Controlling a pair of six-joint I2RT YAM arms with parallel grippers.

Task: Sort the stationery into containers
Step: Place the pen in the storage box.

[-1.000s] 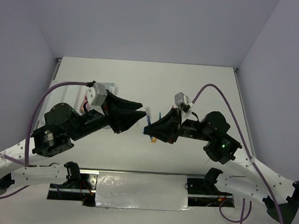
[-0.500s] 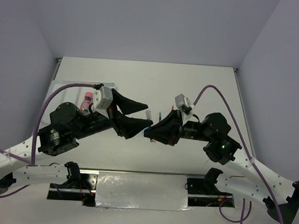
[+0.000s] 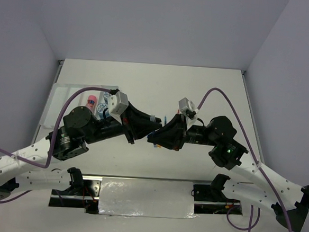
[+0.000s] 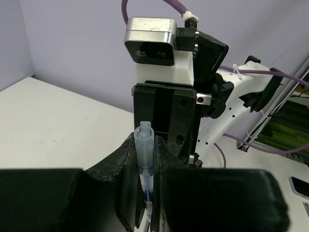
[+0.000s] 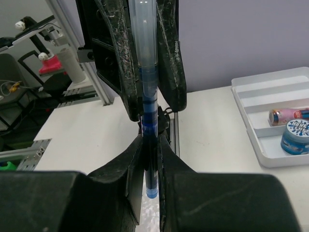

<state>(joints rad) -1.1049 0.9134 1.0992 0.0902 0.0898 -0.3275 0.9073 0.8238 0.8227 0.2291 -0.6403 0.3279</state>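
A blue pen with a clear barrel [image 4: 145, 159] [image 5: 148, 121] hangs above the middle of the table, gripped at both ends. My left gripper [image 4: 146, 193] [image 3: 145, 128] is shut on its clear end. Facing it tip to tip, my right gripper [image 5: 148, 164] [image 3: 159, 135] is shut on the blue end. The white tray [image 3: 58, 96] [image 5: 270, 96] lies at the left of the table. In it lie a pink-orange cylinder [image 3: 91, 100] [image 5: 289, 115] and a blue-white tub [image 3: 103, 110] [image 5: 297, 136].
A thin blue piece [image 3: 165, 118] shows on the table just behind the two grippers. Purple cables [image 3: 219, 94] loop over both arms. A metal rail [image 3: 146, 197] runs along the near edge between the arm bases.
My left gripper has moved a little closer to the right gripper and shut on the pen. The right arm has held still.
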